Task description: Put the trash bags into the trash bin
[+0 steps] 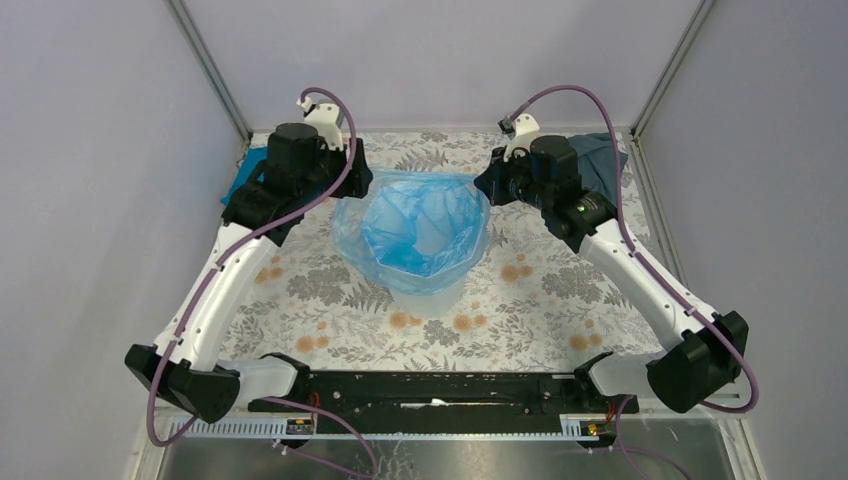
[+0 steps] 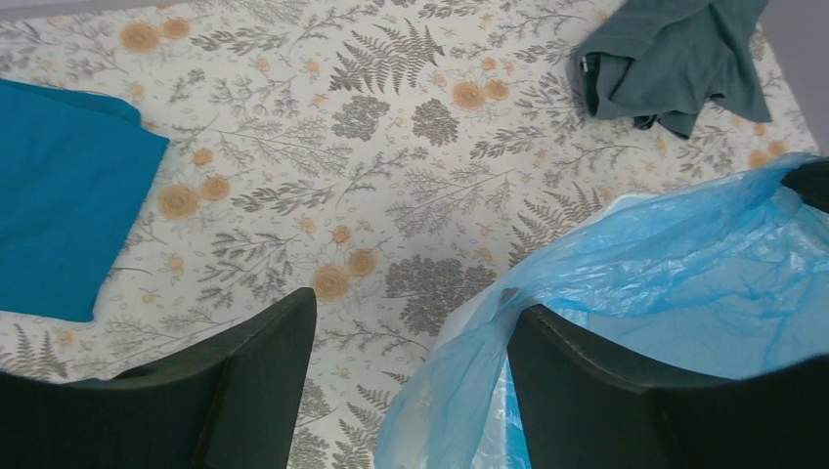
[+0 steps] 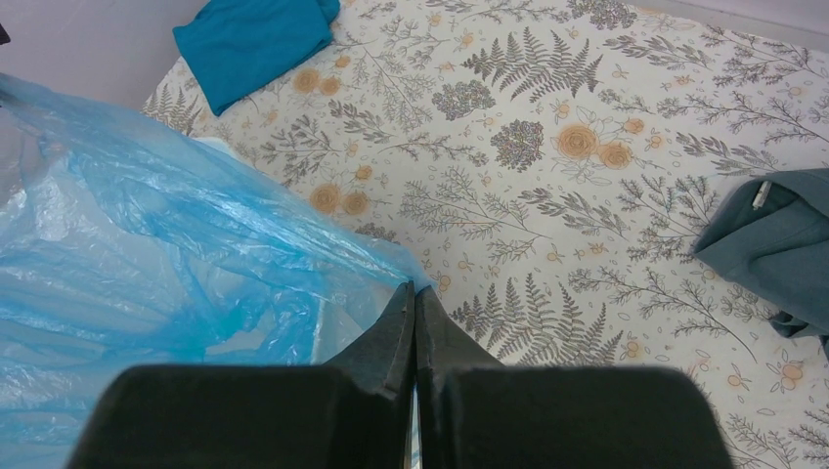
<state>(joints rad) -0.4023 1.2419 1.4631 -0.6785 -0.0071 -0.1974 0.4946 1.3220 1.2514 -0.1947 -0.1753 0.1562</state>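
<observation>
Floral-patterned table (image 1: 560, 290) carried the translucent light-blue plastic trash bag (image 1: 425, 225), spread open inside the white faceted plastic trash bin (image 1: 428, 295) at mid-table, film draped over the rim. The right gripper (image 3: 414, 288) had jaws pressed together, pinching the bag's edge. The left gripper (image 2: 406, 313) had jaws spread, film beside one finger. An opaque teal cloth (image 2: 59, 195) and a crumpled grey-blue cloth (image 2: 675, 59) lay at the far corners.

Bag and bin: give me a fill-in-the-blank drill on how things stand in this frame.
1. The blue bag is spread open over the rim of the white ____.
2. The left pincer is ____, with the bag's edge running beside one finger.
3. The right pincer is ____ on the bag's edge.
4. In the top view, the teal cloth lies on the ____ side of the table.

Missing words: bin; open; shut; left.
</observation>
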